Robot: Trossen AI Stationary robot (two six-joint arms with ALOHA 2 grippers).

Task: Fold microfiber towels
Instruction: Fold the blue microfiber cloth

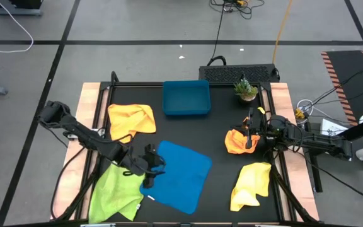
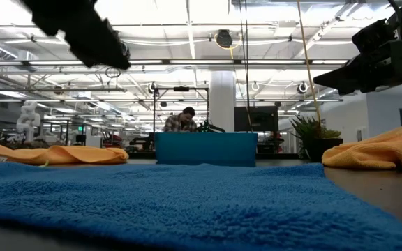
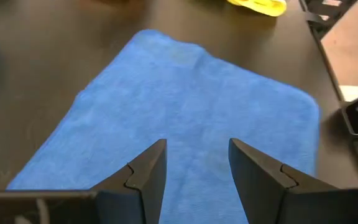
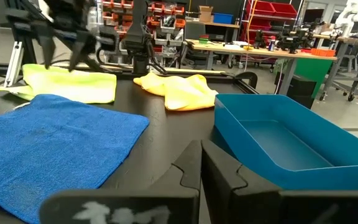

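Observation:
A blue towel (image 1: 183,174) lies spread flat in the middle of the table; it also shows in the left wrist view (image 3: 191,112) and the right wrist view (image 4: 48,146). My left gripper (image 1: 151,170) hovers open over the towel's left edge, clear of it, fingers apart (image 3: 197,168). My right gripper (image 1: 252,131) is shut and empty (image 4: 201,163), raised above a crumpled orange towel (image 1: 237,142) at the right. A lime green towel (image 1: 115,192) lies near left, a yellow towel (image 1: 252,185) near right, and a yellow-orange towel (image 1: 132,118) far left.
A rigid blue tray (image 1: 186,98) stands at the far middle of the table and shows close in the right wrist view (image 4: 291,143). A small potted plant (image 1: 245,89) stands at the far right. A person sits in the room beyond the table (image 2: 181,120).

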